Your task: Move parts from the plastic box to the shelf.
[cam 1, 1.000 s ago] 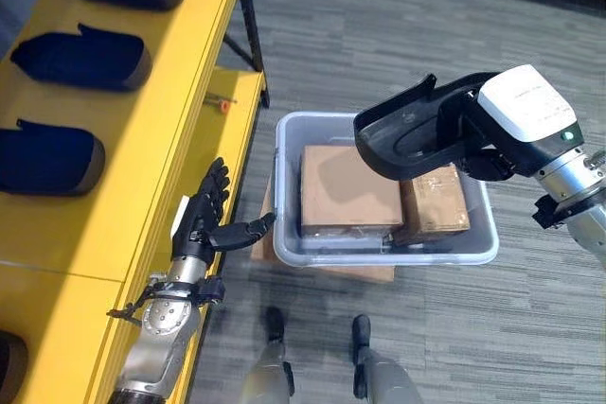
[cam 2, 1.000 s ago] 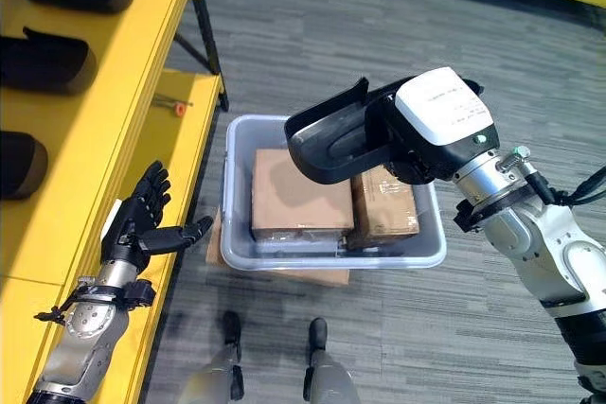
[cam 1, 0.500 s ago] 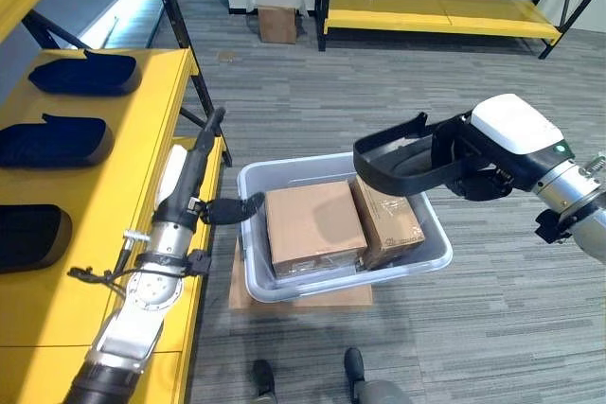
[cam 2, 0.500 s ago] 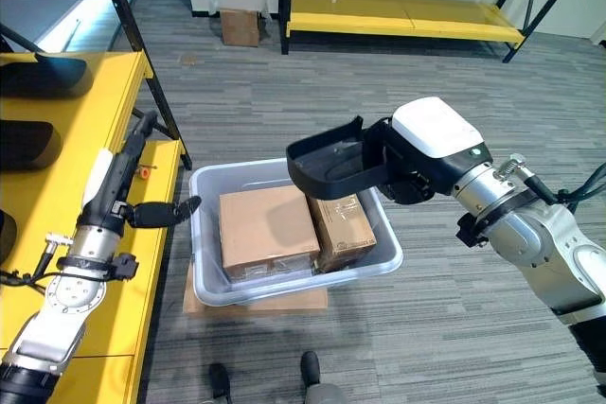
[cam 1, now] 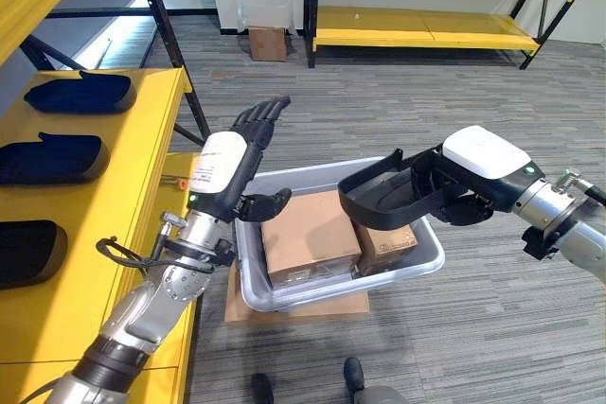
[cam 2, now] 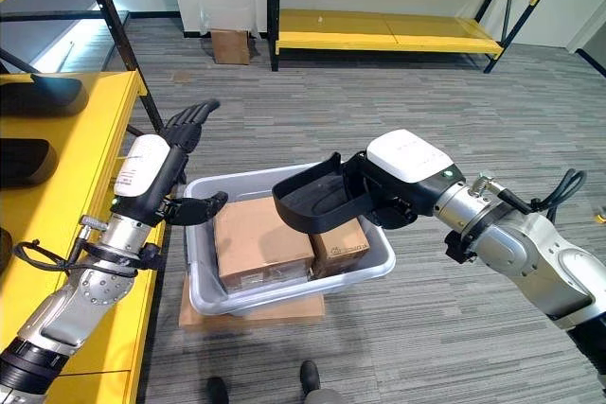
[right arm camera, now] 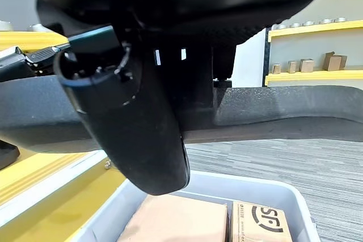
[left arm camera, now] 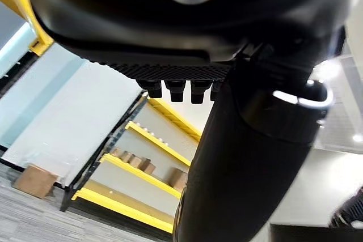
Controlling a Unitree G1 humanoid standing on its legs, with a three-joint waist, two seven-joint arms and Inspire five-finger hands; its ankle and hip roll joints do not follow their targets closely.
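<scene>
Parts [cam 1: 52, 139], 3 dark moulded pieces, lie on the yellow shelf [cam 1: 142, 186] at far left. Left hand [cam 1: 232, 153], fingers straight and spread, thumb out, is raised between shelf and grey plastic box [cam 1: 431, 257]. The box holds 2 cardboard cartons [cam 1: 308, 234]. Right hand [cam 2: 402, 182] is clamped on a black part [cam 2: 317, 201] above the box's right half

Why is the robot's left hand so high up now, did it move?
Yes. The left hand has risen: it was low beside the yellow shelf edge, and now it stands above the plastic box rim, fingers straight.
</scene>
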